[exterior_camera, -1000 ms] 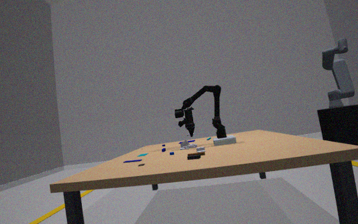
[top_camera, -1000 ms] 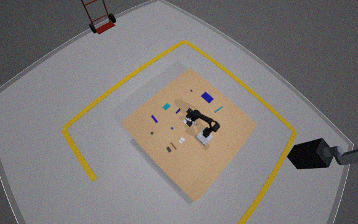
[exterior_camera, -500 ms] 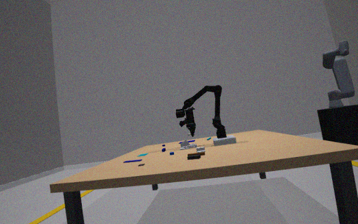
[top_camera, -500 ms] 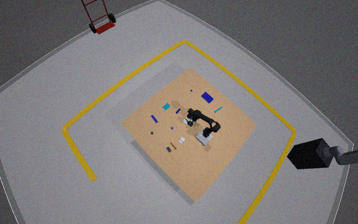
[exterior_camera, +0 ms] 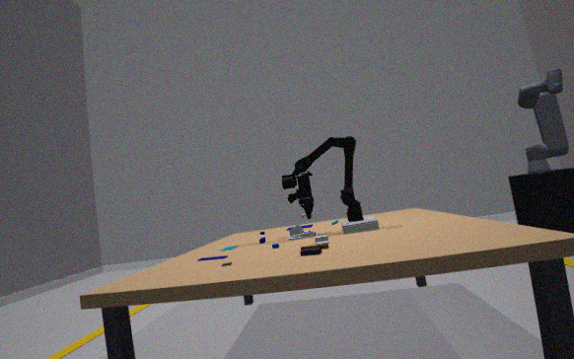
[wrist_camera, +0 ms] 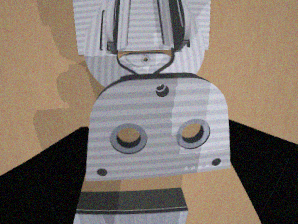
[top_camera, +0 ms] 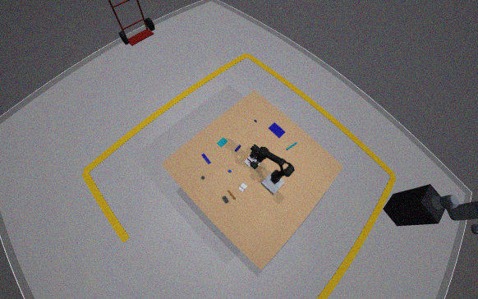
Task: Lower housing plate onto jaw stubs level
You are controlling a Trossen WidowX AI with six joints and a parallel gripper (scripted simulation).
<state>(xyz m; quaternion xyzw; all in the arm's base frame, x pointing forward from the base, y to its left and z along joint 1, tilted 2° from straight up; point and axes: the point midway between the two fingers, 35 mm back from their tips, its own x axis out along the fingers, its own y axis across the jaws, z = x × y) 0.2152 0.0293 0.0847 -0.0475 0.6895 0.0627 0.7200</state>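
Observation:
The light grey housing plate, with two ringed holes, lies across the middle of the wrist view. My gripper is shut on its side edges, with a black finger on each side. The jaw assembly is on the table below, with long jaw parts running up the wrist view. The plate overlaps its near end in that view. In the exterior view a gap shows between my fingertips and the assembly. The jaw stubs and pins cannot be made out.
A grey block with a dark edge lies at the bottom of the wrist view. On the table are a teal block, a blue bar, a large blue plate, a white part and a brown bar.

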